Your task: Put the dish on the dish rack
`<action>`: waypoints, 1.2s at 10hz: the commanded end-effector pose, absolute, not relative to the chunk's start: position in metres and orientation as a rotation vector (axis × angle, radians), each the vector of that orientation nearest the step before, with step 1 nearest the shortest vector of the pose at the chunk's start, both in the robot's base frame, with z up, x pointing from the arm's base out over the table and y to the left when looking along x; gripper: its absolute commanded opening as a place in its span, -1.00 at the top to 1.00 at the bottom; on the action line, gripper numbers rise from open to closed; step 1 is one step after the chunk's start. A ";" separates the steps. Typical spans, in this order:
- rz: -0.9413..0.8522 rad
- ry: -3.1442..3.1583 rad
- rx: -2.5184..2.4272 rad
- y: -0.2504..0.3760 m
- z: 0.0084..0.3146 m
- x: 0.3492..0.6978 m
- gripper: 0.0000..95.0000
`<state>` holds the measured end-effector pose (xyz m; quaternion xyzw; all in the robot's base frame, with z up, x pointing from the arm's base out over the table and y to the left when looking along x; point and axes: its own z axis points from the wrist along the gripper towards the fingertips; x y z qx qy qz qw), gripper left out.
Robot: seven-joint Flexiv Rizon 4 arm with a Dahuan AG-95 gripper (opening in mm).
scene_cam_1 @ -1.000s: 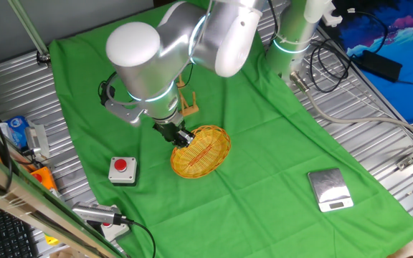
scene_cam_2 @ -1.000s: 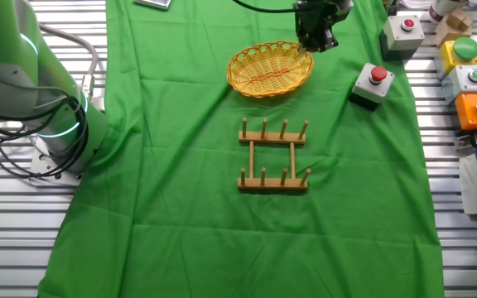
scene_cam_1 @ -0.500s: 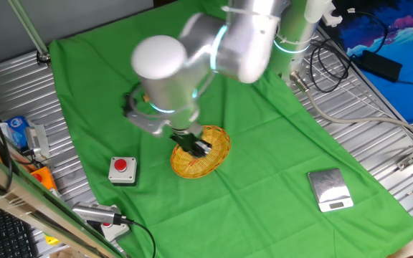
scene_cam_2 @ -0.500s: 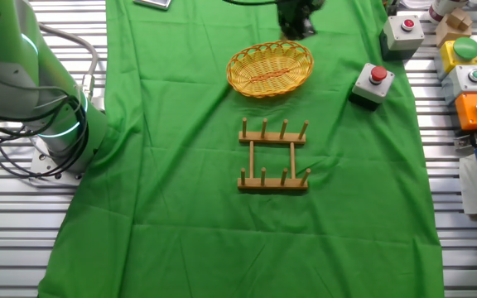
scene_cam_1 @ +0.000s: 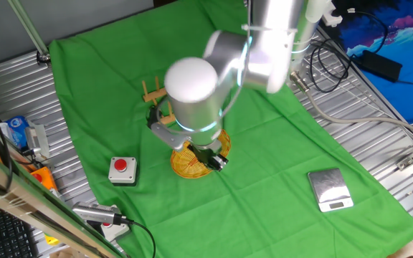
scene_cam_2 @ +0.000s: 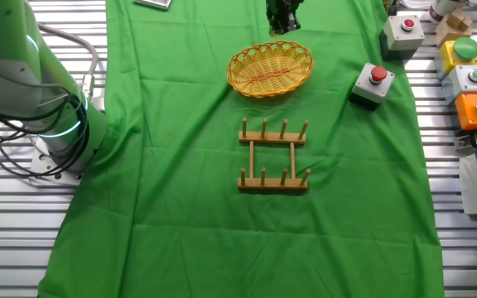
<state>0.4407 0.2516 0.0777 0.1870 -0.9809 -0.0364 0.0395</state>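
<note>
Both fixed views show no readable writing; gripper (scene_cam_2: 283, 18) jaw state unclear, above the dish (scene_cam_2: 270, 69).

no legible text, labels or numbers anywhere.

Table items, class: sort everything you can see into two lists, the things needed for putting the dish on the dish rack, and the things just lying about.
Needed for the job:
dish
dish rack
gripper, close by the dish's far rim

Just lying about:
red push-button box beside the dish
small scale
more button boxes off the green cloth
</note>
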 end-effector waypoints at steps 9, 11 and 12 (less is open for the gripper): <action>-0.151 -2.986 0.638 0.250 0.078 0.440 1.00; -0.154 -2.970 0.663 0.250 0.078 0.440 1.00; -0.147 -2.964 0.675 0.250 0.078 0.440 1.00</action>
